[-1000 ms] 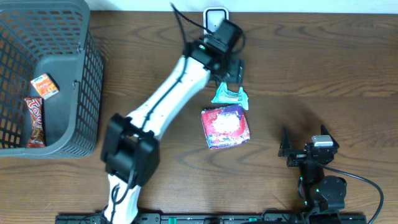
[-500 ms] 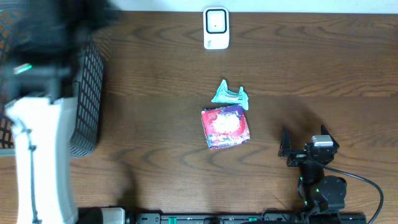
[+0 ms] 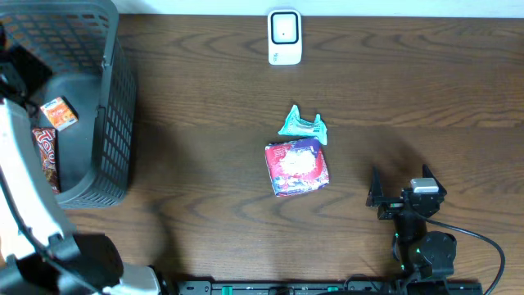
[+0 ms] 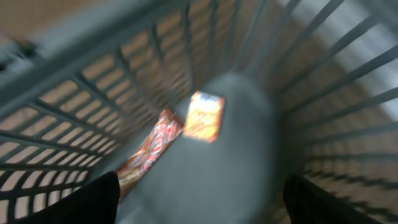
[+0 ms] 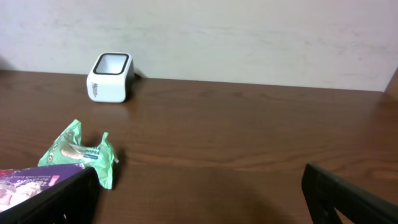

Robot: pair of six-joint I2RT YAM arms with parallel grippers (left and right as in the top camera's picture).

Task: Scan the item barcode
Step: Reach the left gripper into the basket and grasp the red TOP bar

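Overhead view has the left arm reaching over the grey basket (image 3: pixel 115 123) at the table's (image 3: pixel 426 90) left edge. On the left wrist cam the left gripper (image 4: pixel 205 202) hangs above the basket floor with its fingers (image 4: pixel 93 199) spread wide and nothing between them, so it's not gripping anything. Right below it sit a small orange box (image 4: pixel 202 116) and a long red wrapper (image 4: pixel 149 149) just beside it, both lying flat. My guess is the box is the next item to get scanned, since it's dead centre under the open fingers. It's a fair way from the scanner (image 3: pixel 284 37), which stands at the far edge with its window facing up. The green packet (image 3: pixel 303 125) and purple pouch (image 3: pixel 297 167) lie touching mid-table, probably dropped there after their turn. The right gripper (image 3: pixel 401 190) is parked near the front edge with its fingers fully spread and empty, keeping out of the way.
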